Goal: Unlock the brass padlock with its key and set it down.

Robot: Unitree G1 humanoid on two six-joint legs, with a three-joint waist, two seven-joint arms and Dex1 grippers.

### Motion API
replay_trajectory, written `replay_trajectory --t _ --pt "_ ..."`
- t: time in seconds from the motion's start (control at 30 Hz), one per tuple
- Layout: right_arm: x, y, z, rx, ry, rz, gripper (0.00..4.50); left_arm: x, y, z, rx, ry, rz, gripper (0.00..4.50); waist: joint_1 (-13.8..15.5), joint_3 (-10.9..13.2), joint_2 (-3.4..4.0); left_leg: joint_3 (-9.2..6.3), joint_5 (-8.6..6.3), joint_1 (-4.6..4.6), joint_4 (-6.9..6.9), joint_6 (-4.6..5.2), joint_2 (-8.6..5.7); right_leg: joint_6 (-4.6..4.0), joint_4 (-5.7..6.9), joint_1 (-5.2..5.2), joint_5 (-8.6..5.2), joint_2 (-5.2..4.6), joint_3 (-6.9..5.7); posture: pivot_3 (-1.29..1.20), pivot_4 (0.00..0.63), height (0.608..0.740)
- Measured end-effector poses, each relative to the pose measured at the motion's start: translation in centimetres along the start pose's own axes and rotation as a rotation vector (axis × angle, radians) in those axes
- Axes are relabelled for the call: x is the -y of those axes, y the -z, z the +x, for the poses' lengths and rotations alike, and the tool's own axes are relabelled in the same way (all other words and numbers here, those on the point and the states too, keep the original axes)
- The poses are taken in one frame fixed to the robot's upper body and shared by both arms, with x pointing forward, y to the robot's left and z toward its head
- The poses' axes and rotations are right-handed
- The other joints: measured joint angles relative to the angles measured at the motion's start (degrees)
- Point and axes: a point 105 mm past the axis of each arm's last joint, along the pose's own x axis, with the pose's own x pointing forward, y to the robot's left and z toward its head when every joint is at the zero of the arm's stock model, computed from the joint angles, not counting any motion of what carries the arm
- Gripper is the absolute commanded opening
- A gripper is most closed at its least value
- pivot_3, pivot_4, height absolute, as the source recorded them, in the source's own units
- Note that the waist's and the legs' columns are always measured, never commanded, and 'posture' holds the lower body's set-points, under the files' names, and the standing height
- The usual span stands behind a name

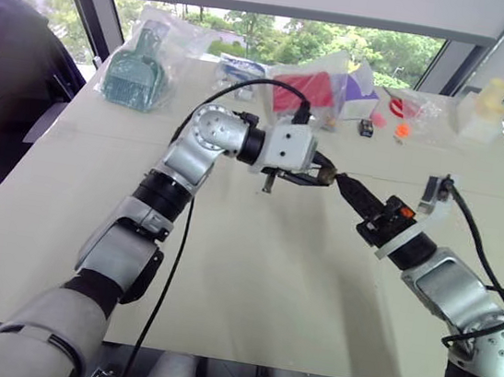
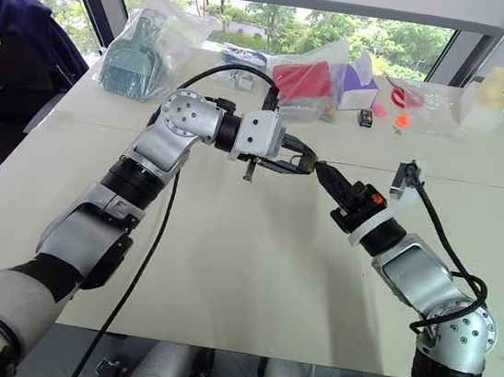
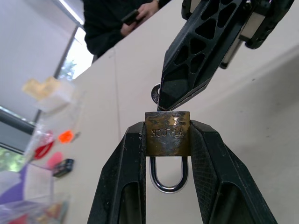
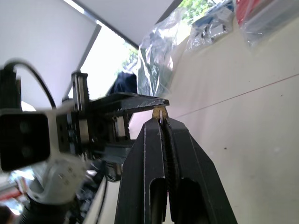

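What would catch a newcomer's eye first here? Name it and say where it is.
Above the middle of the table, the two grippers meet: the left gripper clamps the brass padlock, shackle toward its own wrist. The right gripper is shut on the key at the lock's far end. Bagged items line the table's far edge.

I see bright daylight coming in through the windows (image 1: pixel 281 34) behind the far edge of the bench (image 1: pixel 248 290). The glass glows almost white in places. The pale bench top is evenly lit, and the arms drop only soft, faint shadows on it. In the left wrist view the brass padlock (image 3: pixel 167 133) looks sharp, but the things at the far edge are blurry. In the right wrist view the left hand (image 4: pixel 140 105) looks blurry and the window is washed out.
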Motion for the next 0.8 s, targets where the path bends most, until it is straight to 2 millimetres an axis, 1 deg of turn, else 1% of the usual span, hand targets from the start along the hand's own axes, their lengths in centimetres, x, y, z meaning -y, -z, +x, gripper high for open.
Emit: replay_trajectory --t 0.07,0.2,0.53,0.63,0.67,0.73,0.8 --pt "0.1 -0.1 0.4 0.026 0.010 0.083 0.07 -0.2 0.2 0.0 -0.004 -0.033 0.043 0.72 -0.02 0.00 0.01 0.00 0.00 0.00 0.00 0.00 0.00 0.00 0.00 0.00 0.00 0.00 0.00 0.00 0.150 0.740" --pt "0.1 -0.1 0.9 0.045 0.029 0.166 0.07 -0.2 0.4 -0.2 -0.013 -0.075 0.161 0.72 -0.04 0.00 0.01 0.00 0.00 0.00 -0.01 0.00 0.00 0.00 0.00 0.00 0.00 0.00 0.00 0.00 0.150 0.740" --pt "-0.2 0.3 1.7 0.080 0.046 0.298 0.07 -0.1 0.8 -1.0 -0.019 -0.194 0.450 0.72 -0.01 0.00 0.01 0.01 0.00 0.00 -0.02 0.00 0.00 0.01 0.00 0.00 0.00 -0.02 0.00 0.00 0.150 0.740" --pt "-0.2 0.2 1.9 0.104 0.051 0.349 0.07 0.0 0.7 -1.1 -0.012 -0.217 0.521 0.72 0.00 0.00 0.01 0.01 0.00 0.00 -0.02 0.00 0.00 0.01 0.00 0.00 0.01 -0.03 0.00 0.00 0.150 0.740" --pt "-0.1 -0.2 1.9 0.125 0.056 0.365 0.07 0.3 0.6 -1.0 -0.002 -0.210 0.554 0.72 0.01 0.00 0.01 0.03 0.00 0.00 -0.02 0.00 0.00 0.02 0.00 0.00 0.01 -0.03 0.00 0.00 0.150 0.740" --pt "0.8 -1.2 1.8 0.177 0.099 0.392 0.07 0.7 -0.1 -0.7 0.039 -0.217 0.611 0.72 0.14 0.00 0.00 0.04 0.00 -0.01 -0.02 0.00 0.00 0.02 0.00 0.01 0.01 -0.04 -0.01 0.00 0.150 0.740" --pt "2.6 -1.5 1.4 0.199 0.175 0.410 0.07 0.1 -1.0 -0.9 0.070 -0.252 0.656 0.72 0.11 0.01 -0.01 0.07 0.00 -0.01 -0.02 0.00 -0.01 0.02 -0.02 0.02 0.01 -0.06 -0.01 0.00 0.150 0.740"
